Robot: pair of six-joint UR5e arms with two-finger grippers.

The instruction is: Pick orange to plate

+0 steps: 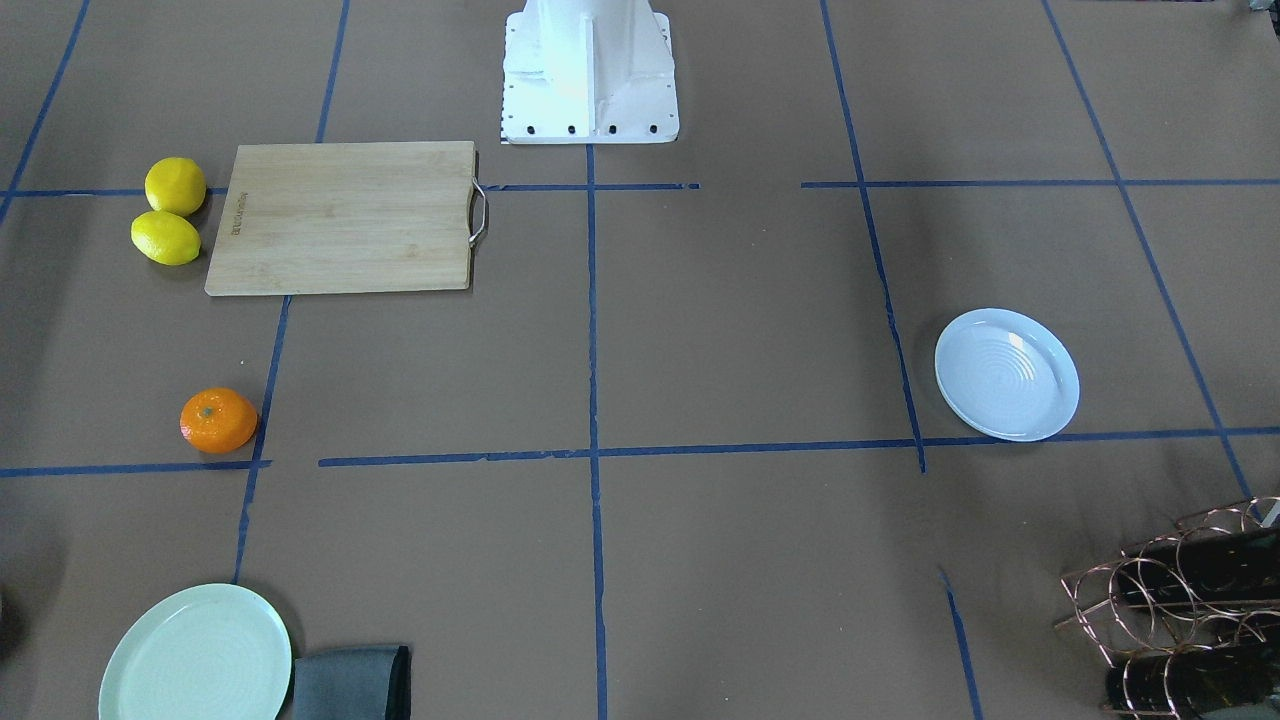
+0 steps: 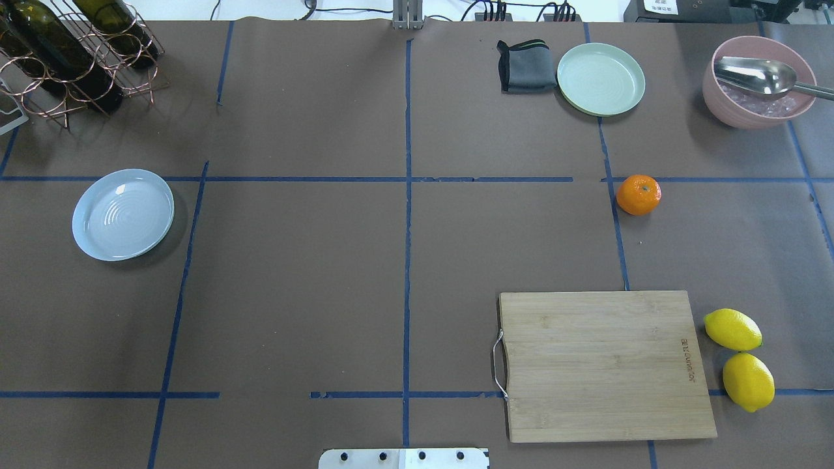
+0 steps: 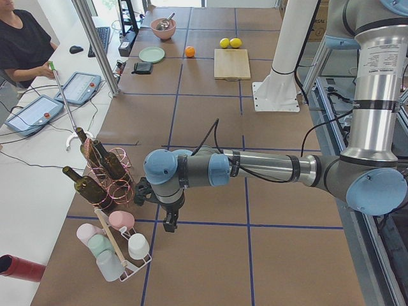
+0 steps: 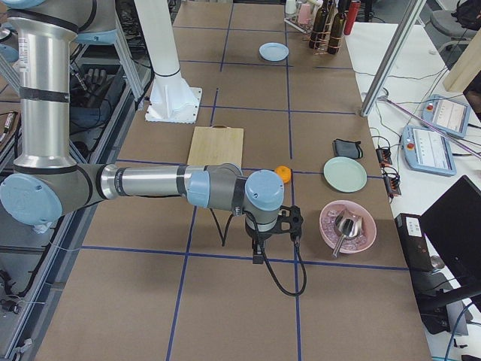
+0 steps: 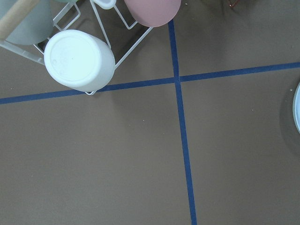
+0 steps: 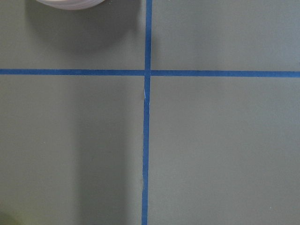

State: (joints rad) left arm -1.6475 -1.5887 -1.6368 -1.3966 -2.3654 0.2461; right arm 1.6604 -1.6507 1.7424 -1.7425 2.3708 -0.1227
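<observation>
Visible: left gripper (image 3: 169, 224), right gripper (image 4: 258, 258) — both open

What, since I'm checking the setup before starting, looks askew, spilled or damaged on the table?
Nothing stands out: the orange sits intact, the plate lies flat and empty, and no spill shows.

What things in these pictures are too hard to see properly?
- Left gripper: shows only in the left side view, small and dark; it is open.
- Right gripper: same, only in the right side view.
- Plate: left wrist view's right edge cuts off nearly all.
- Wine rack: cut off by the front view's corner.
</observation>
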